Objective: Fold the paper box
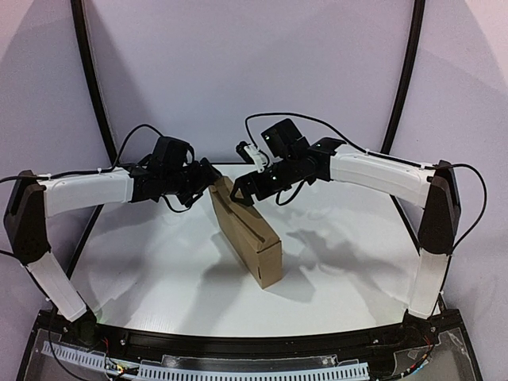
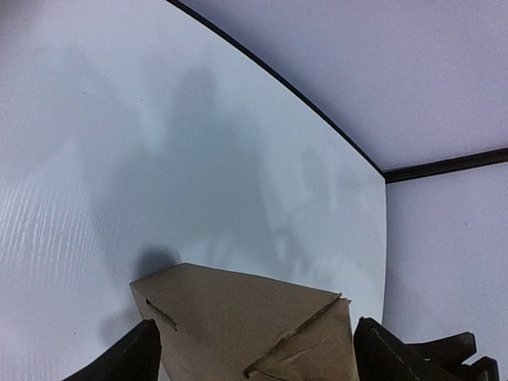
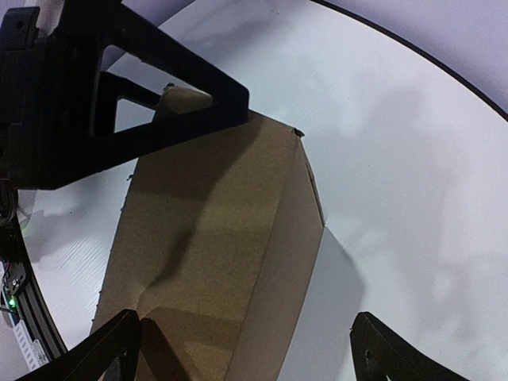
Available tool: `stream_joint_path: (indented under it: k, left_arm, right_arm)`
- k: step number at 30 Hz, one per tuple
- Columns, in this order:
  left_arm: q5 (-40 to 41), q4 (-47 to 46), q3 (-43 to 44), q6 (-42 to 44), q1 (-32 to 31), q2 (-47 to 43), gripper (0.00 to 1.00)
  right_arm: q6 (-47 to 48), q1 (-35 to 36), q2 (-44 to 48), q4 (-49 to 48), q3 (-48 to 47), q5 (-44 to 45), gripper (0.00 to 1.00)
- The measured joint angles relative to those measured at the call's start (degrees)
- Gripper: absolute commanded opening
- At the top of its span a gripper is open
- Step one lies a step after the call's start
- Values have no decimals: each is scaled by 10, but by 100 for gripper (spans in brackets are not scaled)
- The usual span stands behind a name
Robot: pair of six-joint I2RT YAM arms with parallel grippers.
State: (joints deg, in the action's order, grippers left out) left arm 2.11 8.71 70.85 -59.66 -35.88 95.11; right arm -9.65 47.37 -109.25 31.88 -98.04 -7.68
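- Paper box (image 1: 248,232): brown cardboard, already in long closed shape, lies diagonally mid table (image 1: 151,270); far end up by both grippers, near end pointing twd right arm's side.
- Left gripper (image 1: 208,176): at box's far end. Wrist cam shows fingers (image 2: 131,357) spread wide, one either side of that end w/ cardboard betw them. Can't tell if pads pinch it or just flank it, since view cuts them off.
- Right gripper (image 1: 240,193): just beside left one, over far part of box. Fingers (image 3: 103,349) released, wide apart, grasping nothing; one over box top, other over bare table.
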Motion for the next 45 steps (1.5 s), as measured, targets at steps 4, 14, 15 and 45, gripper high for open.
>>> stream_joint_path:
  k: [4,14,15,45]
  left_arm:
    - [-9,-37,-21,-22,0,0,69]
    - [-40,-117,-31,-49,4,32,43]
    - [-42,-125,-31,-52,5,37,41]
    - [24,-54,11,-41,-15,50,81]
  right_arm:
    - [-5,-6,-1,3,0,0,92]
    - [-12,-24,-7,13,1,-4,92]
    - [-14,-26,-8,12,2,-5,92]
    - [-94,-101,274,51,220,-106,98]
